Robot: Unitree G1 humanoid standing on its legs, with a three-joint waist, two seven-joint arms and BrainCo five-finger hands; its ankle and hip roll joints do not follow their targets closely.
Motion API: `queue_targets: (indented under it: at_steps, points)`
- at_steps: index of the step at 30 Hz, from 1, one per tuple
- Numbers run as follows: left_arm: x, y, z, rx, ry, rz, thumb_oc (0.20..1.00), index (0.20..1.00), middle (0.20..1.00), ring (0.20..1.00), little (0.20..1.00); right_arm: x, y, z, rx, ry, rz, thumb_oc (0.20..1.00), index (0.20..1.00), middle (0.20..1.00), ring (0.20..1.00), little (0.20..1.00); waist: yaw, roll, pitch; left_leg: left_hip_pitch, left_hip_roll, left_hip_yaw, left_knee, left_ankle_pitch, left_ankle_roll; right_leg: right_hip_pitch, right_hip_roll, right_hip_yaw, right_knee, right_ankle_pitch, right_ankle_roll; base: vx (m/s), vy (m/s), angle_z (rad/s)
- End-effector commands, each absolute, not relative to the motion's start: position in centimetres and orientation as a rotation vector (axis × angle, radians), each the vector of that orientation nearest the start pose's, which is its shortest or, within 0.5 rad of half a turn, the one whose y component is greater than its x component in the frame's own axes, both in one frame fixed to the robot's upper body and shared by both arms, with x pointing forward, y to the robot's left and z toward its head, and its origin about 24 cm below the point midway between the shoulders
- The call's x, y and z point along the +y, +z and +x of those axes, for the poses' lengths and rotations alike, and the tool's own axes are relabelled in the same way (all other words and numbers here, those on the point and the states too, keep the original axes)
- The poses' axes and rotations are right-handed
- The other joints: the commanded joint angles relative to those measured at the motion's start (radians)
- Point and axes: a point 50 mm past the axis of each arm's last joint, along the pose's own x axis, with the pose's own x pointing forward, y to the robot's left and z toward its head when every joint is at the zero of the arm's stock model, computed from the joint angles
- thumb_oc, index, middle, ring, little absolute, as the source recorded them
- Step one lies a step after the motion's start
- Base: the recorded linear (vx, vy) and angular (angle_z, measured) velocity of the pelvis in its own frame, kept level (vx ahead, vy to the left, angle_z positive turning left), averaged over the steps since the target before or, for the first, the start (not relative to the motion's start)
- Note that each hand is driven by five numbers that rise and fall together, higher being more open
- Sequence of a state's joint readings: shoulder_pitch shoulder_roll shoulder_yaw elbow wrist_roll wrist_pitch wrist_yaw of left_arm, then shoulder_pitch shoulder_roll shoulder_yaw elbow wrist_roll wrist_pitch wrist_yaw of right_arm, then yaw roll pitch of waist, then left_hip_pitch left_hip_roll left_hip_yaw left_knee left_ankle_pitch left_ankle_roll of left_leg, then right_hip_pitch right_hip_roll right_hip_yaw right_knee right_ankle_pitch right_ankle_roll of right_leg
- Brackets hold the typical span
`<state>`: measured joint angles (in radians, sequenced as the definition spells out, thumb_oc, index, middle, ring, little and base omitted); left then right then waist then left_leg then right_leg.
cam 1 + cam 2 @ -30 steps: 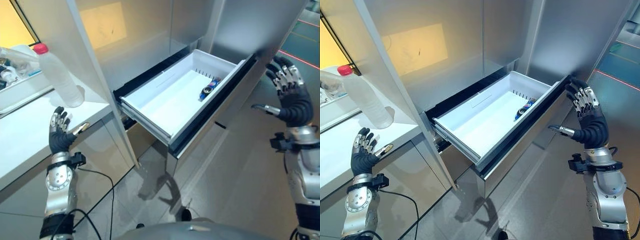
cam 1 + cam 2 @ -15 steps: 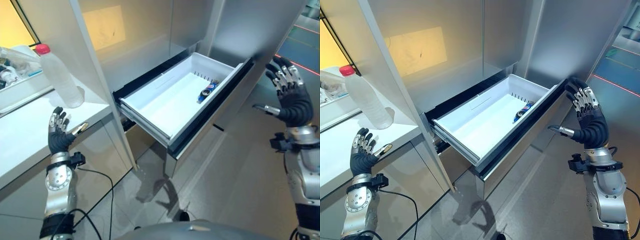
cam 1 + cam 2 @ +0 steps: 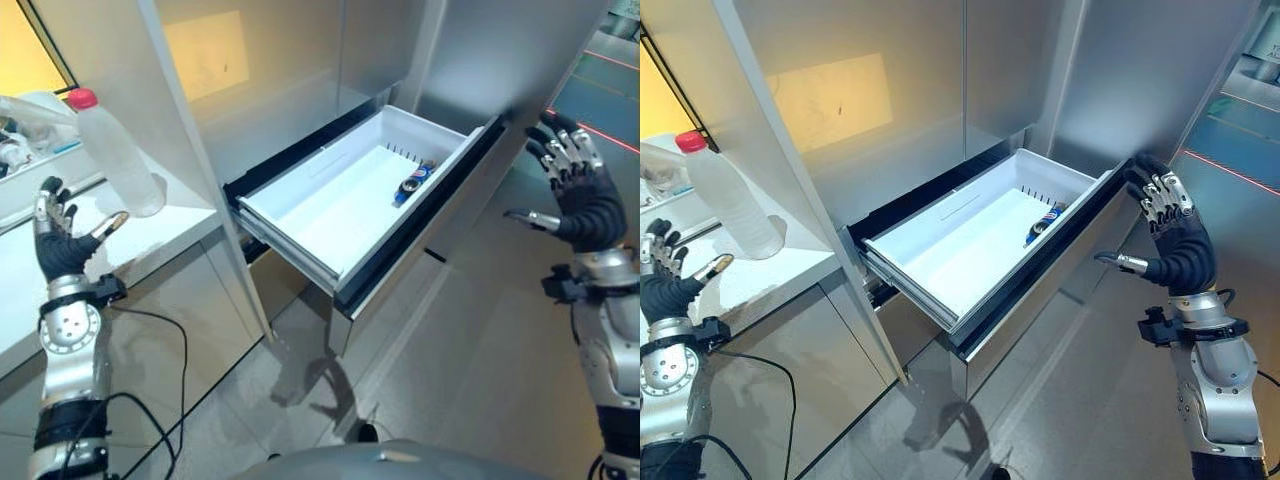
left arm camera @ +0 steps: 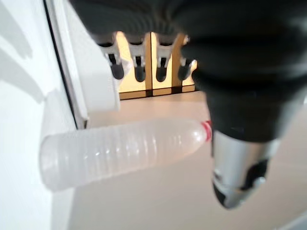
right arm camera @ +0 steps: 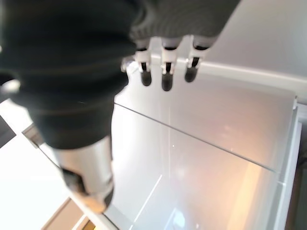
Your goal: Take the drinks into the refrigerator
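A kitchen area fitted with a built-in refrigerator.

A tall steel-faced refrigerator (image 3: 1040, 70) is seen with its white drawer (image 3: 980, 235) pulled out, a blue drink can (image 3: 1042, 219) lying at its far end. To the left, a white counter (image 3: 750, 280) carries a clear plastic bottle (image 3: 725, 195), and grey floor tiles (image 3: 1080, 400) are laid below.

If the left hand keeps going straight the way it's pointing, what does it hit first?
Most likely the clear plastic bottle standing on the white counter. The open left hand faces it with a gap between them, though depth is hard to judge.
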<state>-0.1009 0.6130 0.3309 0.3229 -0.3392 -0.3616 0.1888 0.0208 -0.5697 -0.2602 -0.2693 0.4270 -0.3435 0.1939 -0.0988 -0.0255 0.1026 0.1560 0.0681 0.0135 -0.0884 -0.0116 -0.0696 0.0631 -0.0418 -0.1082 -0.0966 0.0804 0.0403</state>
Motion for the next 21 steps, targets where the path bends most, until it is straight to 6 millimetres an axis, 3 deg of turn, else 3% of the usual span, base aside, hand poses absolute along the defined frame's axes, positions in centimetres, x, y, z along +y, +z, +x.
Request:
queue_targets:
  at_steps: [1, 15, 21]
  points:
    - [37.0, 16.4, 25.7, -0.441, 0.579, 0.303, 1.0, 1.0, 1.0, 1.0, 1.0, -25.2, 21.5, 22.5, -0.799, 0.155, -0.25, 1.0, 1.0, 1.0, 1.0, 1.0, -0.025, -0.023, 0.0, 0.007, -0.04, -0.011, 0.051, -0.098, 0.049, 0.045, 0.015, -0.031, 0.117, -0.189, 0.012, 0.0, 0.0, 0.0]
    - [34.9, 17.8, 28.5, -0.442, 0.4, 0.232, 1.0, 1.0, 1.0, 1.0, 1.0, -23.9, 23.4, 22.8, -0.865, 0.235, -0.249, 1.0, 1.0, 1.0, 1.0, 1.0, -0.033, -0.024, 0.088, -0.056, -0.032, -0.013, 0.078, -0.094, 0.051, -0.052, 0.023, -0.026, 0.189, -0.206, 0.013, -0.02, 0.003, -0.02]
    - [34.3, 16.5, 28.7, -0.418, 0.377, 0.165, 1.0, 1.0, 1.0, 1.0, 1.0, -23.4, 24.7, 22.6, -0.935, 0.248, -0.258, 1.0, 1.0, 1.0, 1.0, 1.0, -0.039, -0.017, 0.127, -0.109, -0.03, -0.012, 0.107, -0.089, 0.055, -0.126, 0.025, -0.013, 0.242, -0.211, 0.011, -0.05, 0.0, -0.01]
